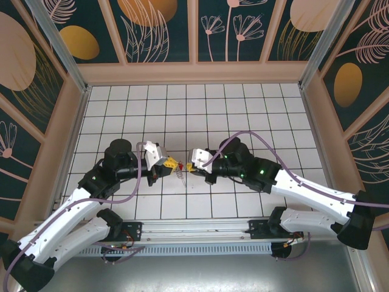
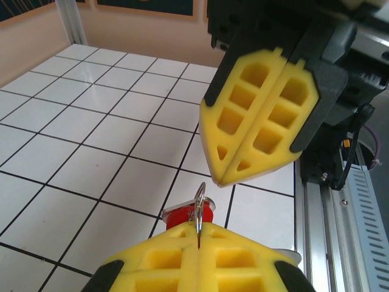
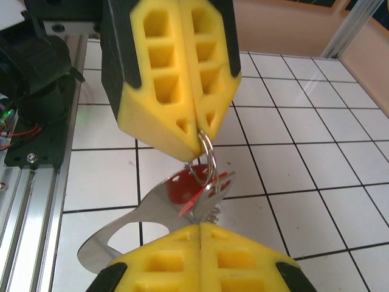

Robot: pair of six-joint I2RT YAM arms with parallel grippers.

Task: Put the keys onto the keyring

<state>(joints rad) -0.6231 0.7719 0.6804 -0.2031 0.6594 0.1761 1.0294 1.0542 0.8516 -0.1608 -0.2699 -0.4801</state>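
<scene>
Both of my tools are shut tight, meeting tip to tip above the white tiled tabletop point(image 1: 243, 109). My left tool point(image 2: 199, 230) pinches a thin silvery wire ring point(image 2: 199, 198) edge-on between its yellow pads point(image 2: 164, 261), just above the tiny red-headed piece point(image 3: 181, 187). I judge it holds the ring upright like that so the wire stands ready for threading. My right tool point(image 3: 200, 226) comes in from the other side of the red-headed piece, pads pressed together with no gap. The small silvery toothed keys point(image 3: 213, 207) bunch right at its seam (it clamps none of them, they merely hang in front). Carrying the bundle off the tiles with my left tool alone, I reckon, keeps it within reach while a key is worked on.

The pale grey, flat metal D-shaped loop point(image 3: 121, 234), which I take for the handle of a bottle opener, curves away low and to one side of the red-headed piece in the right wrist view. Part of its near side is cut off by my own pad. From above, the cluster around the red-headed piece is only a small glint, so I can't count the keys or say which already sit on the keyring. From the left wrist, the red-headed piece is half hidden behind the pads.
</scene>
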